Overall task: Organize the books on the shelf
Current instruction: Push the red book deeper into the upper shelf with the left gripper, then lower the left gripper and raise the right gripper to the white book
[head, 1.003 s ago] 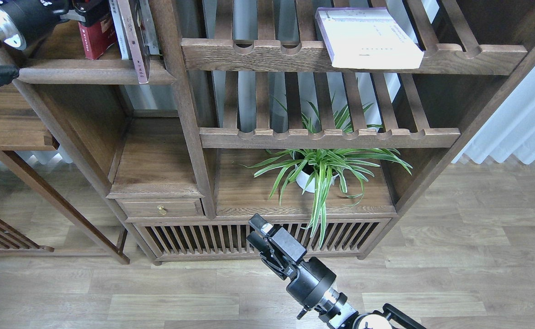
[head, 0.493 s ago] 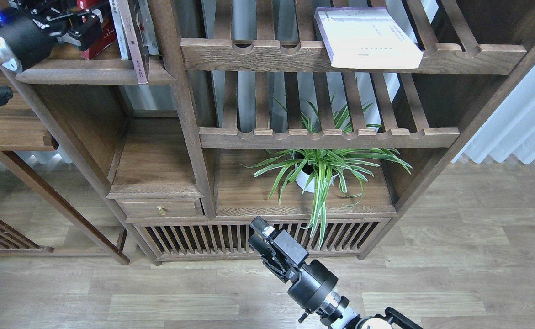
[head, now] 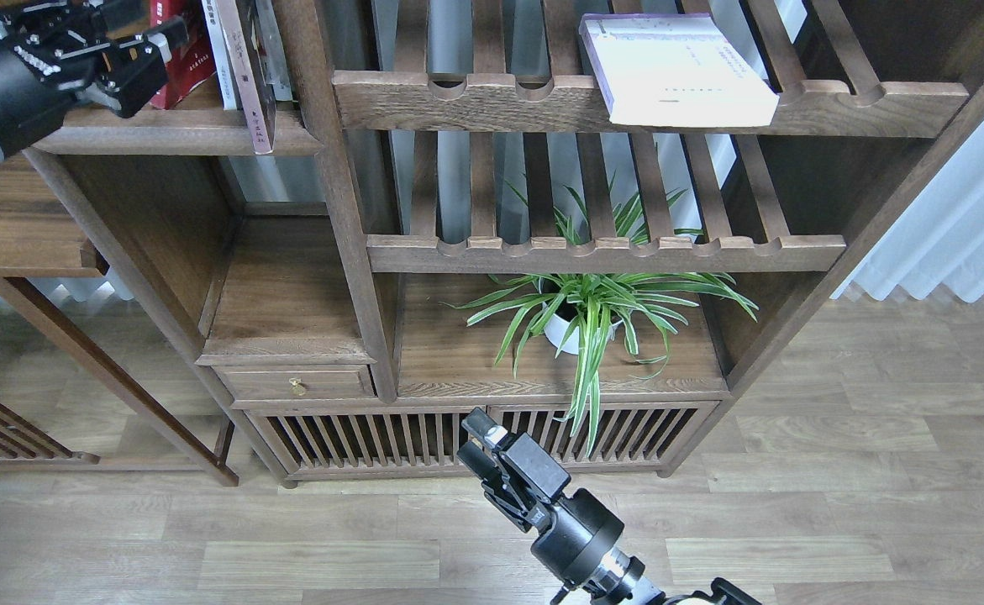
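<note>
The red book stands upright on the dark plank shelf at the top left. My left gripper is just left of it, fingers apart, holding nothing. The white book with a purple edge lies flat on the upper slatted rack, overhanging its front rail. The yellow-green book is out of view. My right gripper is low at the bottom centre, in front of the cabinet's slatted base, empty, with a narrow gap between its fingers.
Thin purplish-spined books stand right of the red book against the post. A potted spider plant sits on the lower right plank. A brass-knobbed drawer is lower left. A side table stands at the far left.
My left gripper has drawn back from the red book, down and to the left, and more of it shows now. My right gripper has shifted slightly.
</note>
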### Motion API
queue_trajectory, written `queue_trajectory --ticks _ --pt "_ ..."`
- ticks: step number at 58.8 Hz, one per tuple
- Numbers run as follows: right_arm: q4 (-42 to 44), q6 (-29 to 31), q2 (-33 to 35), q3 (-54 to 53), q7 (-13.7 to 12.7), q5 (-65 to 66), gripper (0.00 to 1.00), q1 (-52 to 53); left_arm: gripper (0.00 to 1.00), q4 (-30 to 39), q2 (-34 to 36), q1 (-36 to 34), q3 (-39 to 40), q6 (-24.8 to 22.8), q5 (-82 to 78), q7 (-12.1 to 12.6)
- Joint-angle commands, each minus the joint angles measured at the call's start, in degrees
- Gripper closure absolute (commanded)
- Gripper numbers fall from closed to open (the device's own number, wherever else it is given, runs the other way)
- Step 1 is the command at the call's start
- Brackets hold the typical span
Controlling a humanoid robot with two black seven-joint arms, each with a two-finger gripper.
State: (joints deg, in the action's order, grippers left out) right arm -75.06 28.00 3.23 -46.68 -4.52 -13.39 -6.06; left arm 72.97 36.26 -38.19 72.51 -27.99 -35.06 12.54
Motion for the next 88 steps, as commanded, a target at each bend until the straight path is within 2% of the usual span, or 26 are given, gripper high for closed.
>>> queue_trajectory --ticks 1,6,23,45,64,79,88 --pt "0.01 0.0 -0.06 -0.69 0.04 0.03 0.01 0.08 0.49 4.36 0.04 5.22 2.89 -0.01 1.05 0.56" --pt "0.01 0.0 -0.15 -2.19 0.04 -0.05 0.01 0.17 0.5 6.22 -0.14 7.16 4.03 -0.01 1.22 0.56" --pt "-0.43 0.0 -0.41 -4.56 0.13 -0.05 0.01 0.34 0.5 6.22 -1.81 9.45 5.71 -0.01 3.16 -0.15" --pt "-2.18 0.0 -0.94 -9.22 0.21 -0.4 0.01 3.77 0.48 5.52 -13.05 19.9 5.27 -0.01 10.53 -0.06" --pt "-4.13 0.0 -1.91 -14.84 1.8 -0.41 0.01 7.11 0.45 1.91 -17.01 27.2 4.39 -0.01 11.51 0.12" --pt "-4.13 -7.25 -1.56 -23.01 3.38 -0.41 0.01 13.96 0.45 -0.46 -17.8 29.14 3.69 -0.01 9.66 0.12" --pt "-4.13 -11.82 -0.15 -26.36 3.38 -0.41 0.01 17.13 0.45 -0.81 -18.16 29.05 3.77 -0.01 9.66 0.12"
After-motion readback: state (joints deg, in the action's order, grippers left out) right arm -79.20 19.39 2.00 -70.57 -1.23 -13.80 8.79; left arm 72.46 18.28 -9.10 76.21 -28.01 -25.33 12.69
